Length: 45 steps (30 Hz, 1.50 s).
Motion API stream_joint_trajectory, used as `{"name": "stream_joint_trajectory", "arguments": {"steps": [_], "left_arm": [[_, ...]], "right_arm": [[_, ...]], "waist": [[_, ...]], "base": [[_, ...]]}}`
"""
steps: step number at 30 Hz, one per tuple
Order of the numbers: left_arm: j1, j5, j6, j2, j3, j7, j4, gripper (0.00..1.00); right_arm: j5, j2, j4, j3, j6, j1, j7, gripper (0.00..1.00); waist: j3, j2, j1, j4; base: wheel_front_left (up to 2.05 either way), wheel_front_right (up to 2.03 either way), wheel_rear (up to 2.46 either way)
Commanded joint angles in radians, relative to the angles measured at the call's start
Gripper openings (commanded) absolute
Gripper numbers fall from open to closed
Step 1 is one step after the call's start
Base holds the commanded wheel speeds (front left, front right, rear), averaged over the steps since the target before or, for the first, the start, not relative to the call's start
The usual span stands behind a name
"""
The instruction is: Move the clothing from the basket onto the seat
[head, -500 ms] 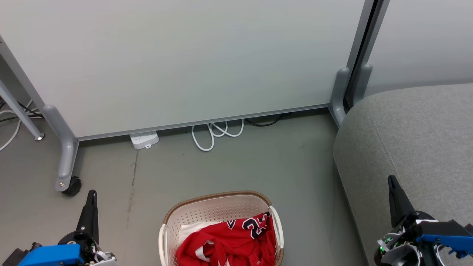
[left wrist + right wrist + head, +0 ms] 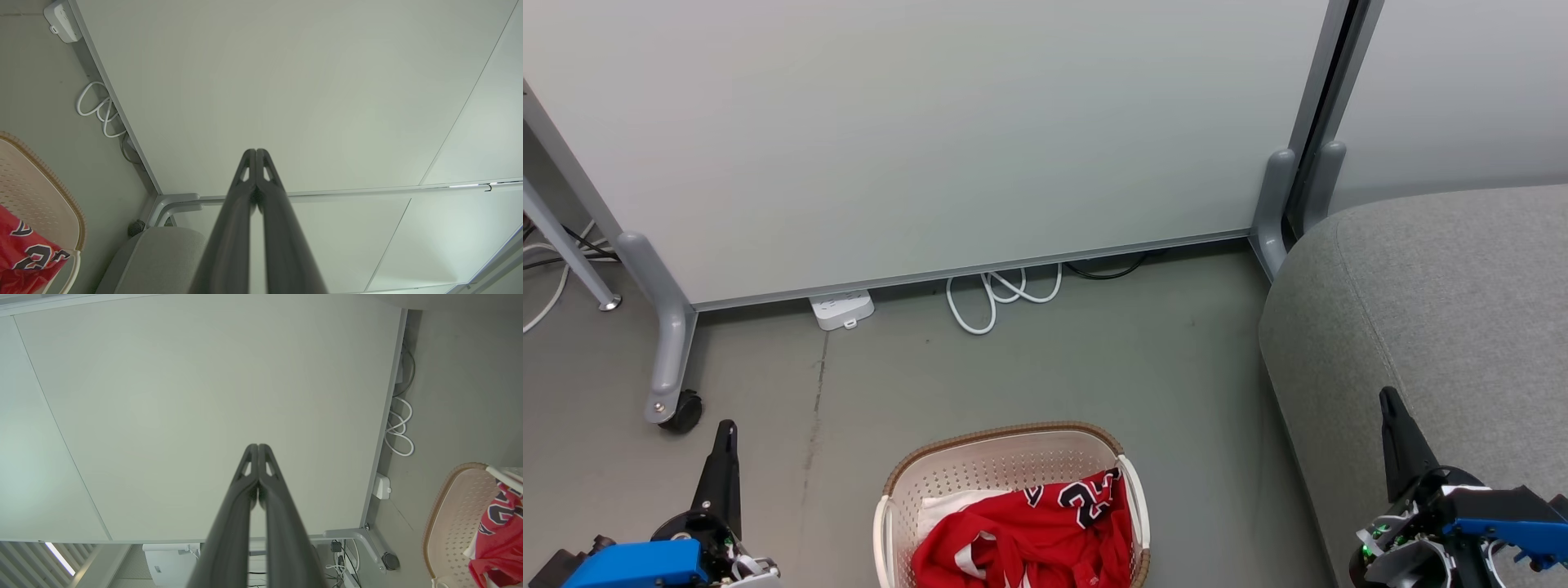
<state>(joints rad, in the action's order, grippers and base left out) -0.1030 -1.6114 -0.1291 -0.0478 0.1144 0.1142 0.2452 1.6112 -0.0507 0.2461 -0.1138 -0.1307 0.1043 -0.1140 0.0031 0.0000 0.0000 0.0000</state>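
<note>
Low between the left claw (image 2: 725,441) and right claw (image 2: 1390,408), both pressed together and empty, the clothing (image 2: 1029,539) lies heaped in the basket (image 2: 1005,430) near the seat (image 2: 1437,294), so the first pick seems not yet begun and calls for a claw to part and reach down.

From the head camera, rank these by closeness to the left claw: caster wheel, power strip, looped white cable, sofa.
1. Caster wheel, just beside the left gripper.
2. Power strip, under the partition.
3. Looped white cable, further right.
4. Sofa, far right.
</note>
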Motion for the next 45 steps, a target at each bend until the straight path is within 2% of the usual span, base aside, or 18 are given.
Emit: {"name": "stream_joint_trajectory", "arguments": {"steps": [1, 5, 6, 10, 20, 35, 45], "left_arm": [[-0.012, -0.003, -0.004, -0.005, 0.0, 0.002, -0.005, 0.0], [-0.012, -0.003, -0.004, -0.005, 0.0, 0.002, -0.005, 0.0], [0.0, 0.0, 0.0, 0.0, 0.0, 0.0, 0.0, 1.0], [0.023, 0.001, 0.003, 0.01, -0.001, -0.002, 0.031, 1.0], [0.017, 0.034, 0.012, 0.008, -0.047, -0.053, 0.019, 1.0], [0.018, 0.309, 0.067, 0.005, -0.115, -0.12, -0.015, 1.0], [0.018, 0.506, 0.082, 0.003, -0.151, -0.155, -0.022, 1.0]], "right_arm": [[0.003, 0.001, -0.002, -0.001, 0.0, 0.01, 0.001, 0.0], [0.003, 0.001, -0.002, -0.001, 0.0, 0.01, 0.001, 0.0], [0.0, 0.0, 0.0, 0.0, 0.0, 0.0, 0.0, 1.0], [0.0, 0.003, 0.03, 0.003, 0.0, -0.027, 0.001, 1.0], [-0.053, 0.003, 0.009, 0.036, 0.0, -0.032, 0.052, 1.0], [-0.408, 0.002, -0.01, 0.053, 0.0, -0.038, 0.117, 1.0], [-0.599, 0.001, -0.039, 0.069, 0.0, -0.051, 0.133, 1.0]], "waist": [[0.0, 0.0, 0.0, 0.0], [0.0, 0.0, 0.0, 0.0], [0.0, 0.0, 0.0, 0.0], [0.0, 0.0, 0.0, 0.0], [0.0, 0.0, 0.0, 0.0], [0.0, 0.0, 0.0, 0.002], [-0.001, 0.0, 0.0, 0.002]], "base": [[0.0, 0.0, 0.0], [0.0, 0.0, 0.0], [0.0, 0.0, 0.0], [0.0, 0.0, 0.0], [0.0, 0.0, 0.0], [0.0, 0.0, 0.0], [0.0, 0.0, 0.0]]}}
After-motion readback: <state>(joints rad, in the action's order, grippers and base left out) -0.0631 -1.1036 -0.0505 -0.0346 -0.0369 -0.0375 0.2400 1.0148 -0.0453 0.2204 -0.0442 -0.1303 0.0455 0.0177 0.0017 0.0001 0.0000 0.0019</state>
